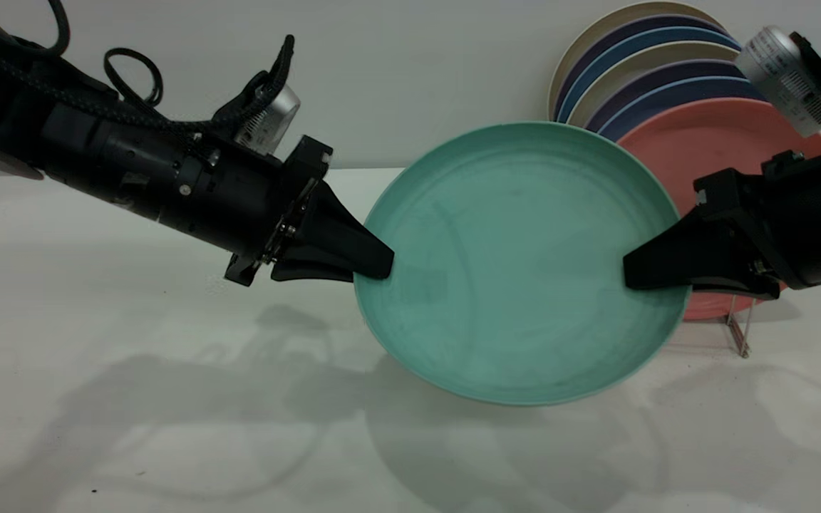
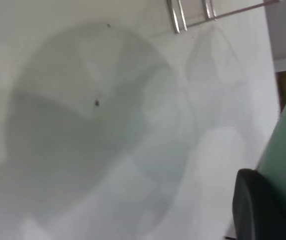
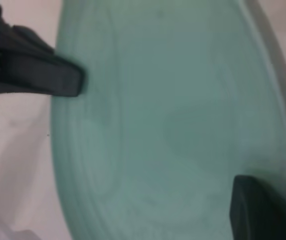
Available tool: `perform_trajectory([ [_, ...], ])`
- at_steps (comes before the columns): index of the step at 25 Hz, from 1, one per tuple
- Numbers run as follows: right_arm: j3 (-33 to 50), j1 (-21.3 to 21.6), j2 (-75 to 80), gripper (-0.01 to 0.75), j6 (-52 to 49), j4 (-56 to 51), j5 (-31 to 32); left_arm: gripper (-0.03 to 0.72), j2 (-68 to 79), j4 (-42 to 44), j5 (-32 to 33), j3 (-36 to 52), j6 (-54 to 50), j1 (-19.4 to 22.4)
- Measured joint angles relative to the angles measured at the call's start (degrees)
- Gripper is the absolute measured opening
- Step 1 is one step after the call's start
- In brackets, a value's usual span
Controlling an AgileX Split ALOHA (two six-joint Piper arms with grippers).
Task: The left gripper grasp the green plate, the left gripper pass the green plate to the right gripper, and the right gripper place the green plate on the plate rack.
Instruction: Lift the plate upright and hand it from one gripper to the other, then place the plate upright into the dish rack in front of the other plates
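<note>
1. two grippers pinch one plate in your exterior view: the left gripper [image 1: 375, 262] is clamped on the left rim of the green plate [image 1: 517, 263], and the right gripper [image 1: 642, 274] is clamped on the opposite rim. the plate hangs in the air above the table [image 1: 97, 356], tilted with its face toward the camera. i judge this as the middle of the handover, with opposite edges gripped so neither set of fingers blocks the other. behind the right arm, the plate rack [image 1: 738, 331] holds a salmon-pink plate [image 1: 710, 139] and a row of other plates [image 1: 653, 64] standing on edge, so the green one has only a short way to travel.

2. in your left wrist view you see little: one dark fingertip [image 2: 255, 207] against the green plate [image 2: 285, 160] seen edge-on, the plate's shadow on the table [image 2: 58, 75] below, and a bit of the plate rack [image 2: 192, 15] wire farther off.

3. in your right wrist view the green plate [image 3: 172, 120] fills the frame. the right arm's own fingertip [image 3: 255, 210] sits on the near rim and the left gripper [image 3: 68, 82] bites the far rim. you should let the left release only once the right grip is firm, or the plate could swing or drop.
</note>
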State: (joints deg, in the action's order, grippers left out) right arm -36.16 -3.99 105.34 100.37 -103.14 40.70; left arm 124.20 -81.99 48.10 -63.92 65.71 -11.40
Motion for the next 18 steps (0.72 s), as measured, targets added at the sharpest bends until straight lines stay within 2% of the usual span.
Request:
perform_trajectory([
  [2, 0.0, 0.0, 0.0, 0.047, 0.1, 0.0, 0.0, 0.093, 0.0, 0.4, 3.7, 0.0, -0.7, 1.1],
  [4, 0.0, 0.0, 0.0, 0.044, 0.6, 0.0, 0.8, 0.172, 0.0, 0.5, 9.4, 0.0, -0.8, 2.9],
  [7, 0.0, 0.0, 0.0, 0.039, 2.4, 0.1, 2.9, 0.35, -0.1, 0.5, 16.4, 0.0, -0.8, 6.2],
  [10, 0.0, 0.0, 0.0, 0.038, 4.1, 0.8, 3.9, 0.548, -0.7, 2.3, 17.3, 0.0, -1.2, 9.8],
  [12, 0.0, 0.0, -0.4, 0.038, 4.7, 1.0, 4.2, 0.651, -0.7, 5.5, 17.3, 0.0, -2.3, 12.0],
  [15, 0.0, 1.3, -1.4, 0.038, 6.0, 1.7, 4.4, 0.704, -0.7, 12.1, 17.4, 0.0, -3.1, 15.0],
  [18, -0.4, 4.3, -3.8, 0.038, 8.9, 4.4, 3.0, 0.688, -0.7, 20.4, 17.6, -1.2, -5.2, 17.6],
])
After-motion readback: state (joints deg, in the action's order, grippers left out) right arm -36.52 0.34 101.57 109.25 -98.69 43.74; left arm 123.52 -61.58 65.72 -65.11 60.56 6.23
